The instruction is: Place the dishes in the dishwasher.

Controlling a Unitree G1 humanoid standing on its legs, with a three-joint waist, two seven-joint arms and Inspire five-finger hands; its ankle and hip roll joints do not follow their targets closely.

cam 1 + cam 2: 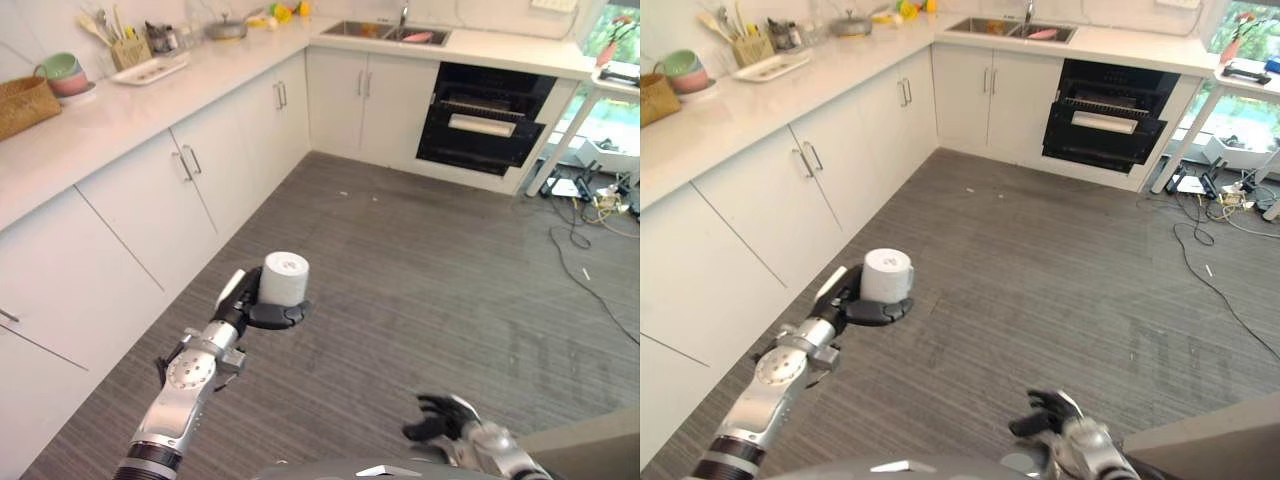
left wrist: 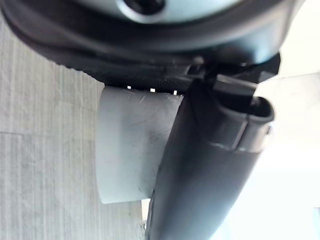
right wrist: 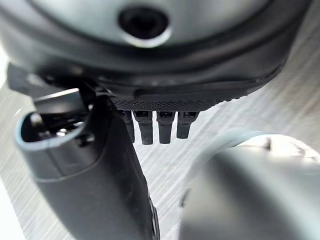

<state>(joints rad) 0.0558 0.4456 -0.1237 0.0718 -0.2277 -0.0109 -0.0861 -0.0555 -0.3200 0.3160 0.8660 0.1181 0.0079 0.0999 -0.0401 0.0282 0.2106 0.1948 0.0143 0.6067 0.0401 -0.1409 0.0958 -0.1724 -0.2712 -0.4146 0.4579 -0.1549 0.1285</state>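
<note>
Presently the left hand (image 1: 262, 312) has its fingers curled round a white cup (image 1: 285, 277), best carried upside down and level to the open dishwasher (image 1: 485, 118).

Silver-grey jointed left arm (image 1: 185, 385) with round screw-studded wrist disc; dark left hand (image 1: 262, 312), white-covered back; dark right hand (image 1: 445, 418).
</note>
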